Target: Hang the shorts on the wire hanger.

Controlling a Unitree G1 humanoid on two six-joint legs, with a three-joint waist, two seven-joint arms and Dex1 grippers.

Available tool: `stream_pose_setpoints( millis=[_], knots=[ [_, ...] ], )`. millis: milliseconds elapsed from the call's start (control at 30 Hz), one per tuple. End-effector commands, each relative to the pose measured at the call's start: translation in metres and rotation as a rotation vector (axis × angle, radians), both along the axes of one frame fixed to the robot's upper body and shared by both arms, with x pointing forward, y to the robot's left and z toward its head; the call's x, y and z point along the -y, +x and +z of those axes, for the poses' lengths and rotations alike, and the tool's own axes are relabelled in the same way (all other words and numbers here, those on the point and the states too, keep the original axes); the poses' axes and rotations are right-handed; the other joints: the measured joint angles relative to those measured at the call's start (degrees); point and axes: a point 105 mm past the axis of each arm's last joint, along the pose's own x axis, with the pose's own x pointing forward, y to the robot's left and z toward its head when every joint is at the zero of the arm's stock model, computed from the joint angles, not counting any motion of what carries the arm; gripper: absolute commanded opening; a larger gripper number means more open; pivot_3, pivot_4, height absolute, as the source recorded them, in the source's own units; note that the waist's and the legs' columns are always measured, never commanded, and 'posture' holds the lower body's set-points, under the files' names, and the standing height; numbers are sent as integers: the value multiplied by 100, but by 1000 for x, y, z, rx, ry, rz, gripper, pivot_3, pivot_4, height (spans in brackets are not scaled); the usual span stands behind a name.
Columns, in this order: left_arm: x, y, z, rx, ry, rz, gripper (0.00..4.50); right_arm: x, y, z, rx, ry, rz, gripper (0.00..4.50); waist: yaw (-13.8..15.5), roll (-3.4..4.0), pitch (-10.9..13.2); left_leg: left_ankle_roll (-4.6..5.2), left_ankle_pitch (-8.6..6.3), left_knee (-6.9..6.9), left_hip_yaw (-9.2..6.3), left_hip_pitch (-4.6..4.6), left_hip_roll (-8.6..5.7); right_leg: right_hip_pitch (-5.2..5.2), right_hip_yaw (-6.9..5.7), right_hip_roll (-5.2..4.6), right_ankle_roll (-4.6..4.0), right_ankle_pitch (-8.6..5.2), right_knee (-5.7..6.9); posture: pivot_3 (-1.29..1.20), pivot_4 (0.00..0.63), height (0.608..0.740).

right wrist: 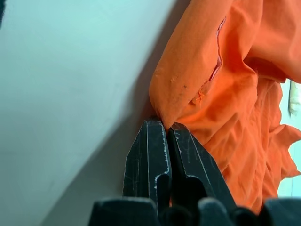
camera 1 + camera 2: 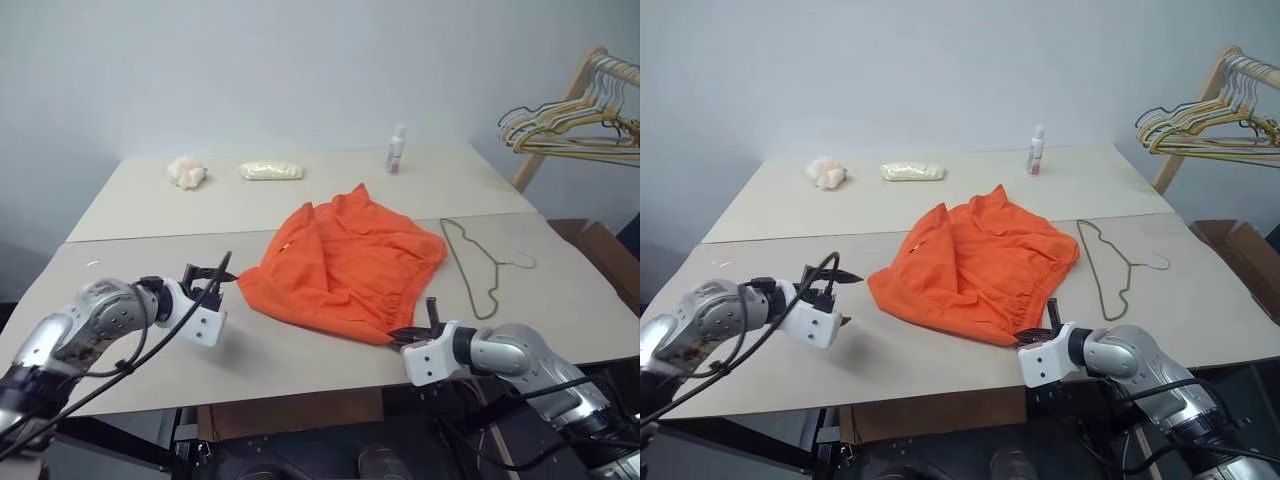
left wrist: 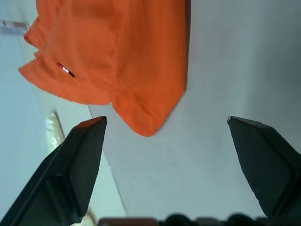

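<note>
Orange shorts (image 3: 113,56) cut off by the left wrist view's edge, underside of the shorts hidden against the table (image 2: 300,350), bunch of hangers (image 2: 575,125) on the wooden rack cropped at the frame edge, small bottle (image 2: 396,150) label too small to be read.

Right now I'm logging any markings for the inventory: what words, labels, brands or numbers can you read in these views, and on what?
None can be read.
Small bottle at the far table edge: its label is too small to read.
The shorts: a tiny red, white and dark tag on the fabric, no letters legible.
The wire hanger: no markings visible.
</note>
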Motion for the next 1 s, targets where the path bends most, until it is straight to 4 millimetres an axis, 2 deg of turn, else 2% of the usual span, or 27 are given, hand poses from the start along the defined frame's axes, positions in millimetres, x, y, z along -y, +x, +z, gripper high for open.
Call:
stream_pose_setpoints(
  millis=[33, 167, 333, 433, 500, 633, 800, 833, 1000],
  knots=[
    [4, 21, -6, 83, 23, -33, 4463, 2, 2, 18, 50, 14, 12, 0, -48, -2, 0, 1, 0, 0, 0, -1, -2, -1, 0, 0, 3, -2, 2, -275, 0, 740],
    [16, 36, -21, 82, 17, -63, 4463, 2, 3, 21, 55, 14, 13, 0, -146, -7, -3, 3, 2, 5, -3, 2, -7, 4, -3, 1, 10, -6, 7, -294, 0, 740],
    [32, 45, -43, 40, 66, -123, 4463, 3, 2, 27, 64, 25, 10, 0, -279, -11, -8, 5, 2, 5, -7, 6, -11, 10, -4, -4, 16, -10, 11, -322, 0, 740],
    [36, 51, -50, 40, 94, -132, 3867, 3, 1, 28, 68, 29, 5, 0, -286, -10, -26, 5, 2, 5, -11, 16, -17, 22, -7, -8, 25, -15, 11, -329, 0, 740],
    [38, 55, -52, 49, 108, -145, 3252, 3, 1, 29, 70, 35, 0, 0, -285, -12, -28, 5, 2, 5, -13, 18, -17, 23, -8, -8, 31, -19, 13, -329, 0, 740],
    [48, 71, -39, 117, 64, -117, 1849, 3, 1, 31, 76, 39, -8, 0, -287, -13, -29, 5, 2, 7, -16, 16, -20, 24, -10, -11, 33, -20, 16, -346, 0, 740],
    [40, 78, -30, 156, 85, -109, 163, 1, 2, 31, 81, 45, -10, 0, -453, -23, -23, 5, 2, 7, -19, -13, -20, -1, -12, -10, 34, -20, 19, -340, 0, 740],
    [39, 79, -28, 166, 86, -106, 41, 1, 2, 32, 82, 46, -9, 0, -484, -24, -23, 5, 2, 7, -21, -18, -21, -3, -13, -11, 34, -20, 20, -334, 0, 740],
    [26, 81, -16, 180, 119, -100, 41, -2, 6, 35, 88, 54, 5, 0, -656, -37, -17, 6, 2, 7, -23, -18, -24, -3, -14, -13, 35, -20, 21, -312, 0, 740]
  ],
)
